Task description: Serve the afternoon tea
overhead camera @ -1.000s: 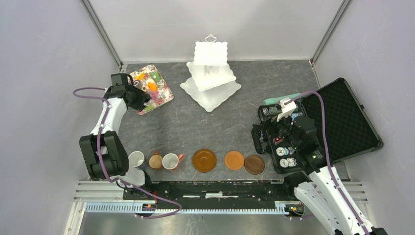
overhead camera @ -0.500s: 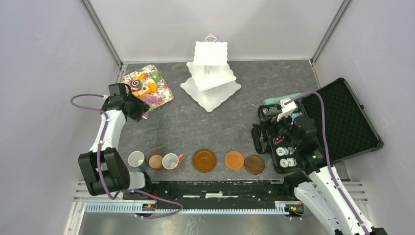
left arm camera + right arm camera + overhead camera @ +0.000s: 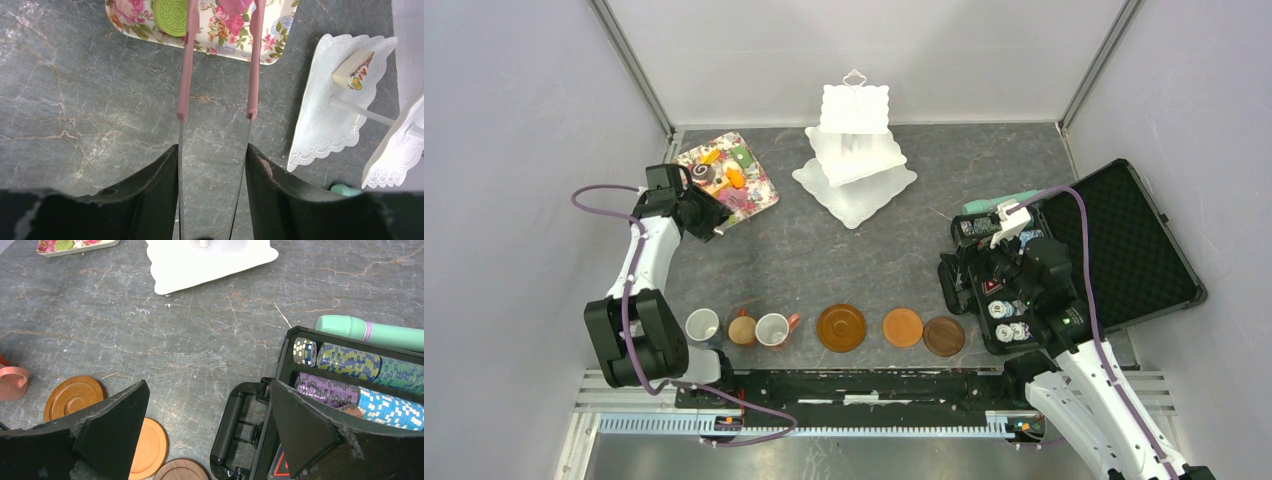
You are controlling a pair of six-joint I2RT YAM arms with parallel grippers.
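My left gripper [image 3: 696, 207] [image 3: 212, 150] is shut on a pair of metal tongs with pink tips [image 3: 252, 65]. The tips reach over the floral tray [image 3: 220, 40], beside a green toy cookie [image 3: 170, 15]. A pink toy cake [image 3: 235, 5] sits between the tips at the frame edge. The white three-tier stand [image 3: 854, 160] has one cream cake [image 3: 353, 69] on its bottom tier. Three mugs [image 3: 742, 329] and three saucers [image 3: 903, 327] line the near edge. My right gripper [image 3: 984, 265] [image 3: 209, 390] is open and empty above the table.
An open black case of poker chips [image 3: 1114, 250] lies at the right, its handle [image 3: 232, 425] just under my right gripper. A mint-green roll [image 3: 370, 332] lies behind it. The floral tray [image 3: 724, 180] sits at the far left. Grey walls enclose the table.
My left gripper with the tongs has barely moved. The right arm has not moved.
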